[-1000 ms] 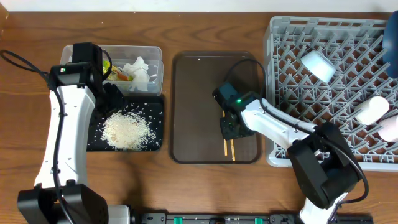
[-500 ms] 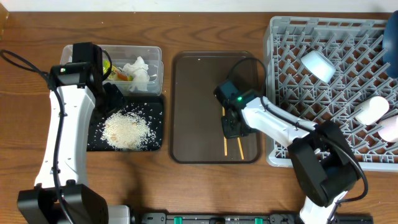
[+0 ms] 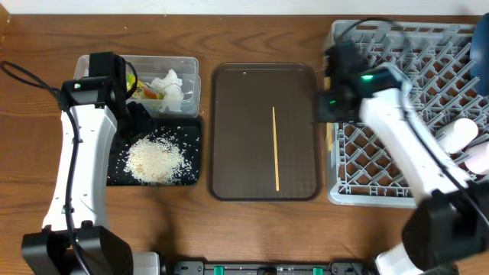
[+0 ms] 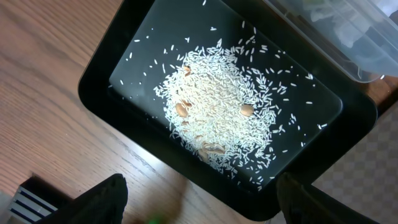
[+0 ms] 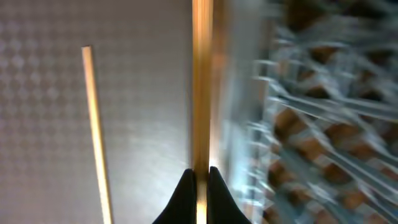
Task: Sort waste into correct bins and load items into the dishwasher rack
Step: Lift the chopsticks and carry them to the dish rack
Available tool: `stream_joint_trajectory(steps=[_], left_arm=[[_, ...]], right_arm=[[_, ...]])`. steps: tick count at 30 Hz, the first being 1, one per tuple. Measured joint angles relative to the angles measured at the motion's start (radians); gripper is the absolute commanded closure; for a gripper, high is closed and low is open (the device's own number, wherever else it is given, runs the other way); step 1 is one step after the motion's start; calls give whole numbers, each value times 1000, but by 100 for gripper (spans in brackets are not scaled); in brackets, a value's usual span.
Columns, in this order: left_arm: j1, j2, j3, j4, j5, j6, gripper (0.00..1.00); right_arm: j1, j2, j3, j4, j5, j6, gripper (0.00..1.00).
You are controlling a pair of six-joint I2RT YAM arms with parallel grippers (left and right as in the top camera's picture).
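Right gripper [image 5: 201, 180]: fingers pinched tight on one chopstick [image 5: 202, 93], at the left edge of the dishwasher rack [image 3: 397, 46], beside the brown serving tray [image 3: 229, 114]. Second chopstick [image 3: 275, 149] lies loose, running near-to-far, right of tray centre. Left gripper [image 4: 205, 208]: spread wide, holding nothing, above the black tray [image 4: 106, 87]. Rice [image 4: 217, 118] is heaped in it. Clear container [image 3: 191, 65] sits just beyond.

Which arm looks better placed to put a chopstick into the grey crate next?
Right. The right hand is shut on one chopstick, at the edge of the dishwasher rack. The left hand hangs open over the rice in the black tray, far from the rack.
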Motion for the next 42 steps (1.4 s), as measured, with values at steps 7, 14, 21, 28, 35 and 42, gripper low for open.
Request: stream_joint_trajectory(steps=[7, 14, 21, 28, 35, 42], left_arm=[[0, 0, 0, 0, 0, 0, 20], [0, 0, 0, 3, 0, 0, 20], [0, 0, 0, 3, 0, 0, 20], [0, 0, 0, 3, 0, 0, 20], [0, 0, 0, 3, 4, 0, 20], [0, 0, 0, 4, 12, 0, 20]], right_arm=[[-118, -17, -7, -80, 0, -40, 99], [-127, -17, -119, -37, -9, -68, 87], [-127, -15, -133, -16, -23, -107, 76], [-117, -31, -10, 12, -88, -139, 64], [21, -60, 18, 85, -148, -156, 60], [170, 49, 18, 88, -124, -105, 57]])
